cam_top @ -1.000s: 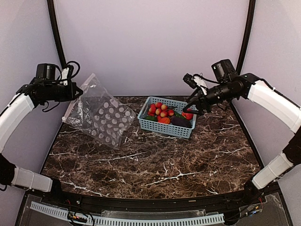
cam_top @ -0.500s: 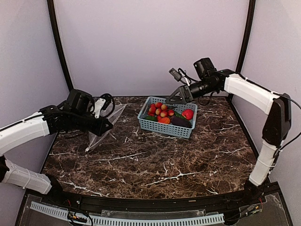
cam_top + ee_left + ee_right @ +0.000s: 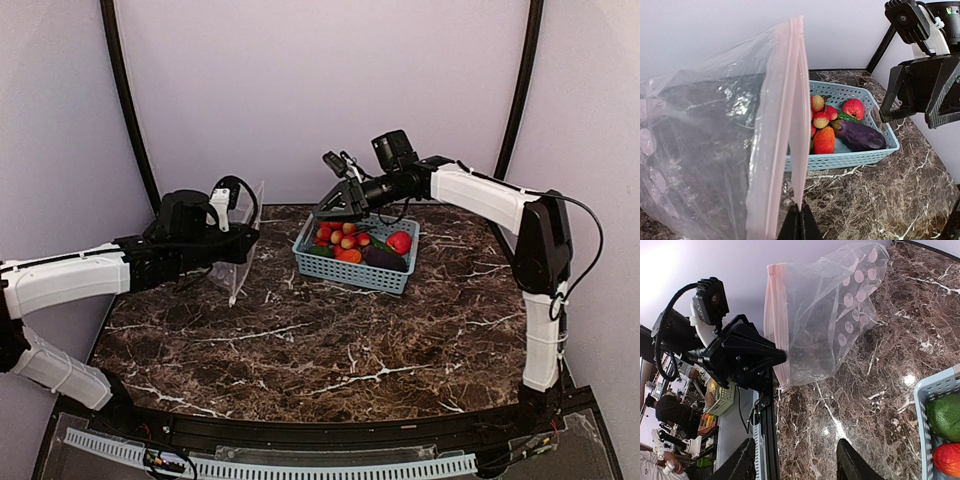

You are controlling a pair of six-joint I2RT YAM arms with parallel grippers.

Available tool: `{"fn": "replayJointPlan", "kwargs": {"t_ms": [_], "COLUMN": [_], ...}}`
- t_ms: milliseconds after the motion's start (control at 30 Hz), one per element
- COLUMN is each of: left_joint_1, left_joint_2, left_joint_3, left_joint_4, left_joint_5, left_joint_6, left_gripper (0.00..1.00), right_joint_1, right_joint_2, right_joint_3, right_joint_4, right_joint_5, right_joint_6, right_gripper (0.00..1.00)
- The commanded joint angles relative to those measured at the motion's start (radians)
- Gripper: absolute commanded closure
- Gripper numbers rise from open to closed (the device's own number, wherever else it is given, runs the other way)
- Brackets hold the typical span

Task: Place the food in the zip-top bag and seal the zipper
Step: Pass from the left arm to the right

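Clear, white-dotted bag [image 3: 840,315] with a pale pink zipper [image 3: 788,115].
Light blue lattice basket [image 3: 845,160]; purple eggplant [image 3: 860,136], red strawberry [image 3: 853,108], orange mango [image 3: 824,141]; brown marble table [image 3: 865,200] veined white.

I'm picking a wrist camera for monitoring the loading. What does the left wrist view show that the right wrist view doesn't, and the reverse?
Only the left wrist view: most of the blue basket with the purple eggplant, red strawberry, orange mango and ball cluster, plus the open right gripper seen from outside. Only the right wrist view: the zip-top bag in full outline and the left gripper with its black body, shut on the bag's edge. Both: the pink zipper, the marble table, part of the basket.
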Motion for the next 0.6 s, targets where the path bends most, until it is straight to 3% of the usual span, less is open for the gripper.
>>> {"fn": "replayJointPlan", "kwargs": {"t_ms": [0,567], "left_joint_1": [-0.012,-0.032], "left_joint_2": [0.053,0.109], "left_joint_3": [-0.036,-0.034], "left_joint_4": [0.166,0.255], "left_joint_5": [-0.035,0.032], "left_joint_6": [-0.085,-0.098], "left_gripper": [0.99,0.99], "right_joint_1": [0.027,0.144], "right_joint_2": [0.05,0.198], "right_joint_3": [0.072,0.233], "right_joint_4": [0.108,0.141], "right_joint_5": [0.043,0.09], "right_joint_6": [0.109,0.172], "right_gripper": [0.47,0.5]}}
